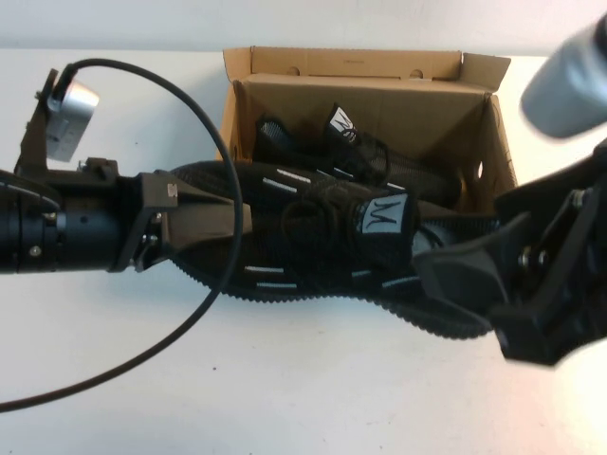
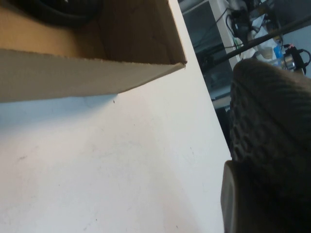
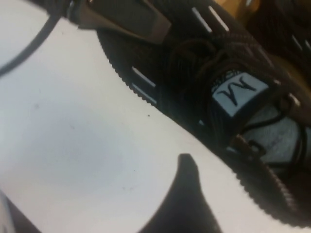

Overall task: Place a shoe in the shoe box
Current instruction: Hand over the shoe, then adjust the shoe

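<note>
Down at the near side of the table point(image 1: 313, 398) nothing's going on, it's just bare white surface and a black cable point(image 1: 204, 313) looping across the left.

Go a bit farther and you hit the shoe point(image 1: 313, 251), the one that matters. It sits up off the table, long axis running left to right, toe end left, heel end right, tongue tag facing up. It's right along the near wall of the shoe box point(image 1: 379, 71), partly overlapping the rim, so the box is just on the far side of it.

Left gripper point(image 1: 204, 213) comes in from the left and is clamped on the toe end; in the left wrist view you can see the sole pressed against a finger. Right gripper point(image 1: 455, 270) is at the heel end on the right, fingers spread apart, near the shoe but not pinching it as far as I can tell.

So my guess is the right arm takes it over, and the move is basically a short shift away plus a drop.

Far side: the box is open, flap standing up at the back, and the other shoe point(image 1: 360, 147) already lies inside, same left-right direction.
</note>
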